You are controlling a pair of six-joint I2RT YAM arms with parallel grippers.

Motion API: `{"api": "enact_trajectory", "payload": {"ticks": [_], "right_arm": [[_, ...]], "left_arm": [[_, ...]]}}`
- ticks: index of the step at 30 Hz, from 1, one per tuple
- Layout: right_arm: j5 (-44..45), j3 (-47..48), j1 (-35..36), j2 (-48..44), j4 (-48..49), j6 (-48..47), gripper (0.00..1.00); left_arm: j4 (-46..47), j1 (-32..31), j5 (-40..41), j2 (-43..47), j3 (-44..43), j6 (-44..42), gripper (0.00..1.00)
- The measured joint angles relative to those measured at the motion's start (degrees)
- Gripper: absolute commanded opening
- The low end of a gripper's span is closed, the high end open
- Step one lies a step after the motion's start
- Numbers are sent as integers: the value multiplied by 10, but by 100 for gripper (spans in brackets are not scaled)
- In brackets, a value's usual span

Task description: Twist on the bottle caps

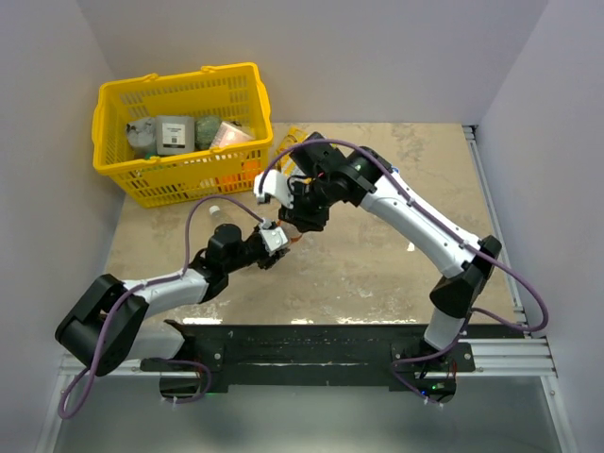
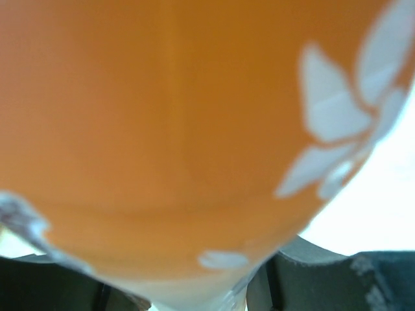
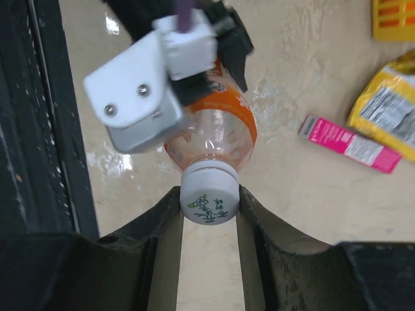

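Observation:
The orange-drink bottle [image 3: 224, 133] is held off the table between both arms. My left gripper [image 1: 274, 241] is shut on its body; in the left wrist view the orange label [image 2: 162, 129] fills the frame, with dark finger [image 2: 324, 278] parts at the bottom left and bottom right. A whitish cap [image 3: 209, 194] with a green mark sits on the bottle's neck. My right gripper [image 3: 209, 201] is shut on that cap, one finger against each side. It is hidden in the top view [image 1: 304, 219]. A colourless bottle [image 1: 222, 215] lies by the left arm. Another white cap shows on it.
A yellow basket [image 1: 175, 83] with several items stands at the back left. A pink packet [image 3: 350, 144] and a yellow snack packet [image 3: 389, 110] lie on the table beyond the bottle. A black rail [image 1: 302, 344] runs along the near edge.

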State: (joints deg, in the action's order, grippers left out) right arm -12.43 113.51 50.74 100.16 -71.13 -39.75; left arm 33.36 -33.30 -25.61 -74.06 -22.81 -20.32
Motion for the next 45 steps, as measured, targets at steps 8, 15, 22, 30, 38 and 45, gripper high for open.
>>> {"api": "enact_trajectory", "payload": {"ticks": [8, 15, 22, 30, 38, 45], "right_arm": [[-42, 1, -48, 29, 33, 174, 55], [0, 138, -57, 73, -29, 112, 71], [-25, -63, -66, -130, 4, -86, 70], [-71, -167, 8, -219, 18, -261, 61], [-83, -168, 22, -159, 24, -327, 56], [-83, -168, 29, -159, 21, -356, 38]], "left_arm": [[9, -29, 191, -2, 6, -3, 0], [-15, -23, 159, -2, -13, -4, 0], [-137, 0, -45, -4, -59, -63, 0], [-250, 6, -164, -11, -103, -143, 0], [-289, 6, -190, -20, -120, -175, 0], [-295, 6, -197, -20, -127, -184, 0]]}}
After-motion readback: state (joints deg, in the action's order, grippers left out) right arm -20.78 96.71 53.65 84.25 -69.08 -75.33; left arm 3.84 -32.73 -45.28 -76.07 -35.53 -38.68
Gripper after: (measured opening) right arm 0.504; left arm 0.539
